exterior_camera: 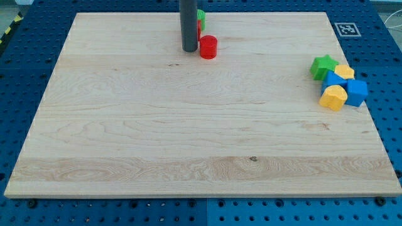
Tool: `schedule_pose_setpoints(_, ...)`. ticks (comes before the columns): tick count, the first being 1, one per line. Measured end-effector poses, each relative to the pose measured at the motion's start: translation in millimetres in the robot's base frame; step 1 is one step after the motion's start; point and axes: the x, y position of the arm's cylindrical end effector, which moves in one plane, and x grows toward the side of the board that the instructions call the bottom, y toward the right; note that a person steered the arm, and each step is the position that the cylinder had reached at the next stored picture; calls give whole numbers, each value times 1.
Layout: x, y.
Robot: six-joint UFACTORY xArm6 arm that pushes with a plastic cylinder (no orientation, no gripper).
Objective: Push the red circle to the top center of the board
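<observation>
Bright, even overhead light fills the view, and the pale wooden worktop shows no glare. Shadows are faint and short under the small red cylinder block and the dark grey rod. Focus is sharp throughout, edges undistorted.

Pale wooden worktop, sat on a blue pegboard. Up near the view's top centre: red circle, plus a green block and another red block half hidden behind. Over by the right edge, all bunched up touching: green star, two yellow blocks, two blue blocks.
</observation>
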Motion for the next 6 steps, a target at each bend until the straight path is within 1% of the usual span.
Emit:
schedule_pose_setpoints(1,23,8)
schedule_pose_setpoints(2,25,40)
schedule_pose_setpoints(3,22,57)
schedule_pose_setpoints(5,-18,57)
schedule_pose_setpoints(6,-28,57)
